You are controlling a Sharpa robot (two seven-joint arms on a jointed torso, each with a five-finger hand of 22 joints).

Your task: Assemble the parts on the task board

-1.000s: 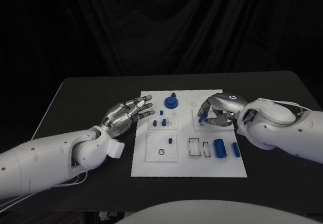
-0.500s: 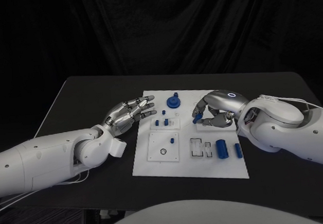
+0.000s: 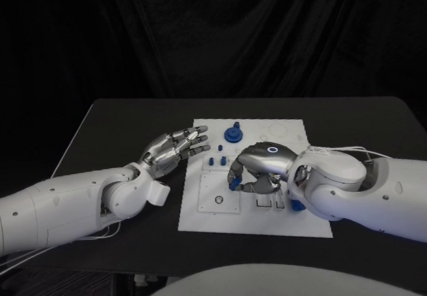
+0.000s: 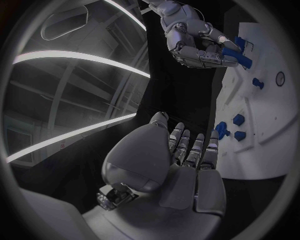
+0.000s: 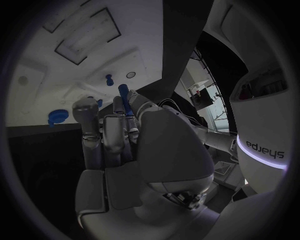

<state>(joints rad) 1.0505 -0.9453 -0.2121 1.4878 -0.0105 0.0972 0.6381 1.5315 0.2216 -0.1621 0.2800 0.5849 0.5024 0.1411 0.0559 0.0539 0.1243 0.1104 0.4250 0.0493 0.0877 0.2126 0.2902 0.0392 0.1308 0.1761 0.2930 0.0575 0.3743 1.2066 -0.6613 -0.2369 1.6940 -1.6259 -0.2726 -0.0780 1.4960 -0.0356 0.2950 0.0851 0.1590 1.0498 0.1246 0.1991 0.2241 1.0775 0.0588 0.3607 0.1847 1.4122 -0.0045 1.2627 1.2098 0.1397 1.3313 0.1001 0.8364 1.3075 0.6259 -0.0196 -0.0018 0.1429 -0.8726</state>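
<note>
Meanwhile, at this moment:

Right hand: the right hand [image 3: 257, 172] had swung inward since a second earlier, from the board's right side to over its middle; its fingers were curled around a blue part [image 5: 123, 93], a short rod held upright at the fingertips.

Left hand: the left hand [image 3: 173, 149] stayed just off the board's left edge, palm low, fingers spread and holding nothing, much as in the earlier frames.

Task board: the white task board [image 3: 206, 213] lay in the middle of the black table [image 3: 104, 128], unmoved apart from a shift of the whole picture.

Blue knob: a round blue knob [image 3: 234, 133] stood near the board's far edge, beyond the right hand.

Small pegs: three small blue pegs [image 3: 216, 161] stood upright in the board, between the two hands.

Cylinder: a blue cylinder [image 3: 297, 205] lay near the board's right side, now mostly hidden by the right arm, where it was fully visible before.

Ring: a small dark ring [image 3: 217, 200] lay on the board's near-left panel.
</note>
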